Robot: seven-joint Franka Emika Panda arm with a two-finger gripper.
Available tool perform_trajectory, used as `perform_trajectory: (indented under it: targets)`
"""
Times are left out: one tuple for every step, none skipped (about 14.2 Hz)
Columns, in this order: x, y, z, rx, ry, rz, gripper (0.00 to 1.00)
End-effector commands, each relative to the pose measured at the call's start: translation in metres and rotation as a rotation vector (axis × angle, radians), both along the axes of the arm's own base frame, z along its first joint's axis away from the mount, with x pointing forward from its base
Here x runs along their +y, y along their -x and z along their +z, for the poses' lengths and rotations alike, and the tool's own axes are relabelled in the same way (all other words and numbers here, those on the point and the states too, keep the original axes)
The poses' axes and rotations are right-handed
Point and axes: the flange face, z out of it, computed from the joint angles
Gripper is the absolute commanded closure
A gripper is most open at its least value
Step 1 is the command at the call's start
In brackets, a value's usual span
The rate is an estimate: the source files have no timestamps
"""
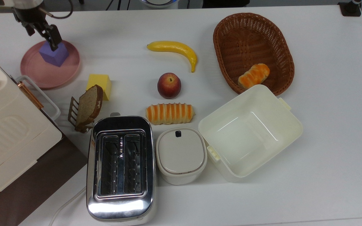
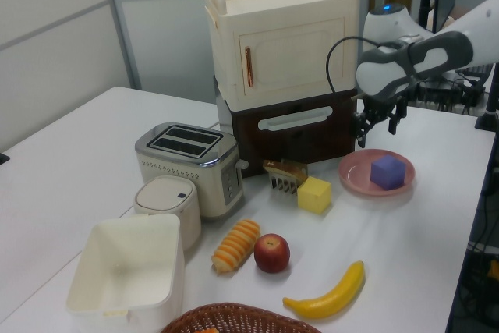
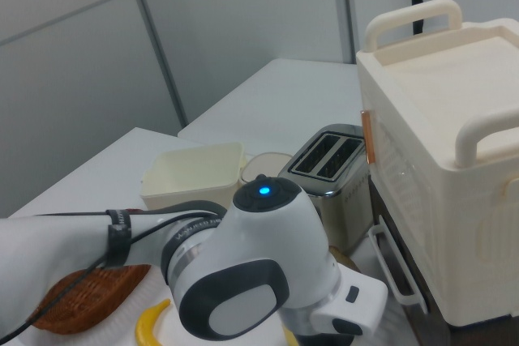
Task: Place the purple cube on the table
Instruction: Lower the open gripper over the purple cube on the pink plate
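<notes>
the arm (image 2: pixel 413 56) is stretched in from three o'clock in the left view, wrist bent downward. the gripper (image 2: pixel 377 124) is pointed straight down, its fingers (image 2: pixel 361 129) held apart.

Upper left of the top view: the cube (image 1: pixel 55 56) sits on the plate (image 1: pixel 50 73), gripper (image 1: pixel 42 33) above it. Toaster (image 1: pixel 120 166) at lower centre, lidded pot (image 1: pixel 181 155) beside it, open box (image 1: pixel 250 131) to the top view's right, basket (image 1: pixel 252 50) upper right with a bun (image 1: pixel 254 75) inside.
</notes>
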Motion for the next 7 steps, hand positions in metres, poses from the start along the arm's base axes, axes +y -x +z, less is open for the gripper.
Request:
perform_trajectory:
  targets:
    - [0.000, 0.000, -0.008, 0.030, 0.042, 0.071, 0.00]
    - [0.000, 0.003, -0.012, 0.038, 0.037, 0.069, 0.00]
    - [-0.002, 0.006, -0.016, 0.047, 0.033, 0.065, 0.00]
    - [-0.003, 0.008, -0.020, 0.055, 0.028, 0.064, 0.00]
    - [-0.006, 0.015, -0.027, 0.070, 0.020, 0.062, 0.00]
    - [-0.006, 0.018, -0.031, 0.080, 0.015, 0.076, 0.00]
    - [-0.013, 0.024, -0.036, 0.094, 0.009, 0.086, 0.00]
